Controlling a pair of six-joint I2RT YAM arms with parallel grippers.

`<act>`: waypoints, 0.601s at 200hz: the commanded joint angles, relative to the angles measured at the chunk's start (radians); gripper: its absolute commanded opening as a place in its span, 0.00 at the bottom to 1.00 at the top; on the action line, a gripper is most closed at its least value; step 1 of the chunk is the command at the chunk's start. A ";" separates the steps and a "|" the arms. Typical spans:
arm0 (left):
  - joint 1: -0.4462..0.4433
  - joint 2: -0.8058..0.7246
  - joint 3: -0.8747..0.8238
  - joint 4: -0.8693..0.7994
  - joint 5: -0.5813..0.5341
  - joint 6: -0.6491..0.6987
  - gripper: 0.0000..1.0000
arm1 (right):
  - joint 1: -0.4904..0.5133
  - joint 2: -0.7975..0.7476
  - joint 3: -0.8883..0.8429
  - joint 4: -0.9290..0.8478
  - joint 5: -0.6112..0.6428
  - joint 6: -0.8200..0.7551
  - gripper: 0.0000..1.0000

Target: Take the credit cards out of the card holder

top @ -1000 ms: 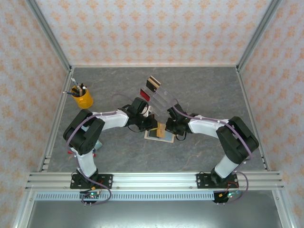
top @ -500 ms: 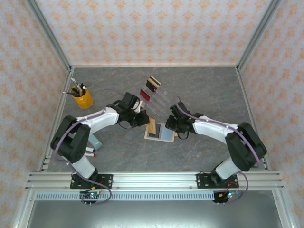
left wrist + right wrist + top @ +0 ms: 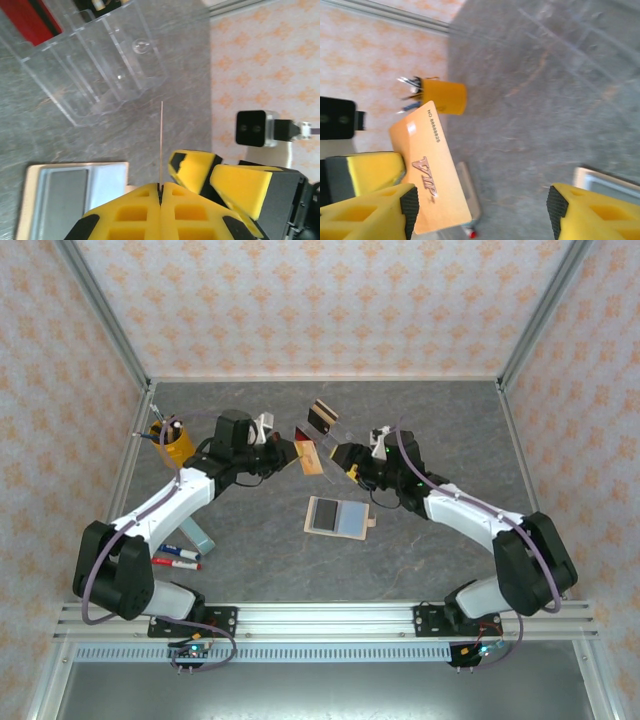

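1. Above the middle of the grey table (image 3: 250, 540), we see the left gripper (image 3: 290, 452) raised and clamped on a tan card (image 3: 313, 460); from the left wrist we see its fingers (image 3: 125, 210) pressed together, with that card edge-on as a thin line rising between them.
2. Just beside the card, on its other side, we find the right gripper (image 3: 348, 462); from its own wrist camera we see the fingers (image 3: 370, 215) standing wide apart, and the card's face, marked "VIP", shows close to the left-hand finger.
3. The card holder (image 3: 338, 517) lies open and flat on the table, nearer the arm bases and apart from both grippers; we see a dark grey card (image 3: 323, 513) sitting in its left pocket, and grey-blue lining on the other half.
4. Behind the grippers stands a clear acrylic stand (image 3: 105, 70); a red card (image 3: 305, 438) and a tan card with a black band (image 3: 322, 415) stand upright in its slots.
5. At the left side of the table we note a yellow cup (image 3: 178, 447) holding pens; markers (image 3: 177, 556) lie on the table nearer the left arm's base.
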 commanded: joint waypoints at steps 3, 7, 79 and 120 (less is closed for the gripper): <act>0.012 -0.042 0.011 0.146 0.053 -0.127 0.00 | 0.000 0.037 0.018 0.225 -0.109 0.146 0.71; 0.012 -0.045 0.009 0.159 0.055 -0.137 0.00 | 0.000 0.042 0.021 0.238 -0.117 0.158 0.71; 0.012 -0.050 -0.030 0.262 0.061 -0.231 0.00 | 0.001 0.084 0.030 0.414 -0.181 0.279 0.42; 0.012 -0.053 -0.033 0.245 0.059 -0.231 0.00 | 0.000 0.067 0.020 0.418 -0.170 0.275 0.27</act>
